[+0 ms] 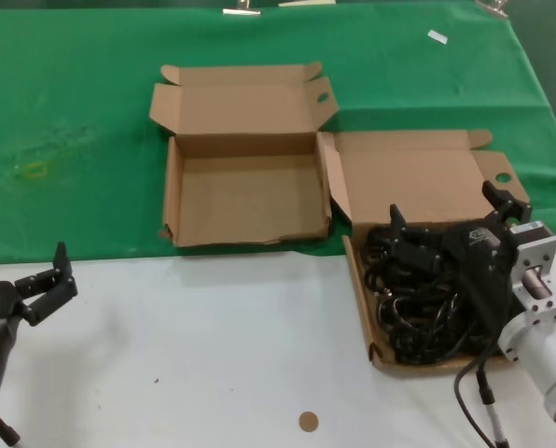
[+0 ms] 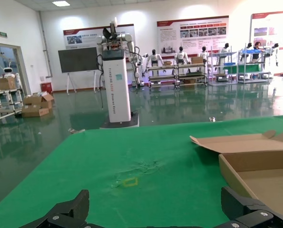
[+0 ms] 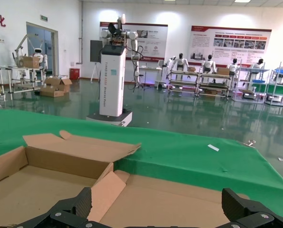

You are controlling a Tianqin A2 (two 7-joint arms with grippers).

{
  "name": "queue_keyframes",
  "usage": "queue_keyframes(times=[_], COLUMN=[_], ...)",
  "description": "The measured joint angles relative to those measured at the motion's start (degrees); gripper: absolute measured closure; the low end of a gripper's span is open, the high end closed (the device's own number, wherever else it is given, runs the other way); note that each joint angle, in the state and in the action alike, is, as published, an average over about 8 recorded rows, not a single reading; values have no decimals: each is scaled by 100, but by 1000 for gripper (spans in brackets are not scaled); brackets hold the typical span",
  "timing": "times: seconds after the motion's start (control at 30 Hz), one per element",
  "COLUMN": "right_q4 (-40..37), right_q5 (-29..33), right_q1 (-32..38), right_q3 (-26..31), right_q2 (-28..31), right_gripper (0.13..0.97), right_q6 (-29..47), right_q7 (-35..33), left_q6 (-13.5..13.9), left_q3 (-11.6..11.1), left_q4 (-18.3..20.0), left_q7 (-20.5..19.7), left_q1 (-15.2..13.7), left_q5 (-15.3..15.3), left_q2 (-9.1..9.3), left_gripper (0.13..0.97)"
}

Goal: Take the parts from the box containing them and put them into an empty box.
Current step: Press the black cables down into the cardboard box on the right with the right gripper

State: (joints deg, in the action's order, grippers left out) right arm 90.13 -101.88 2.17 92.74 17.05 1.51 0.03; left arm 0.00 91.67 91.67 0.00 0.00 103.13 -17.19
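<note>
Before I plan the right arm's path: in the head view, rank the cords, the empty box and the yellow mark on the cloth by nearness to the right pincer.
1. Cords: directly under the right pincer.
2. Empty box: left of it.
3. Yellow mark: far left on the green cloth.

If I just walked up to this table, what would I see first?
Probably the tangle of black power cords filling the cardboard box near the robot's right side, with the open right gripper hovering right over them. Next you'd spot the empty box with its lid up, sitting to the left on the green cloth. The left gripper waits open at the table's near left edge.
</note>
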Motion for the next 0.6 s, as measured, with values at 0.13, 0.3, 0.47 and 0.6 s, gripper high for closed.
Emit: queue_keyframes(times=[0.13,0.3,0.47,0.6], right_q4=[0,0,0,0], right_q5=[0,0,0,0], right_q1=[0,0,0,0], right_q3=[0,0,0,0], right_q2=[0,0,0,0], right_gripper=[129,129,129,129], right_q6=[0,0,0,0], right_q7=[0,0,0,0], left_q6=[0,0,0,0], left_q3=[0,0,0,0], left_q4=[0,0,0,0], left_q7=[0,0,0,0], left_q1=[0,0,0,0], left_q5=[0,0,0,0], left_q2=[0,0,0,0], left_gripper=[132,132,132,132])
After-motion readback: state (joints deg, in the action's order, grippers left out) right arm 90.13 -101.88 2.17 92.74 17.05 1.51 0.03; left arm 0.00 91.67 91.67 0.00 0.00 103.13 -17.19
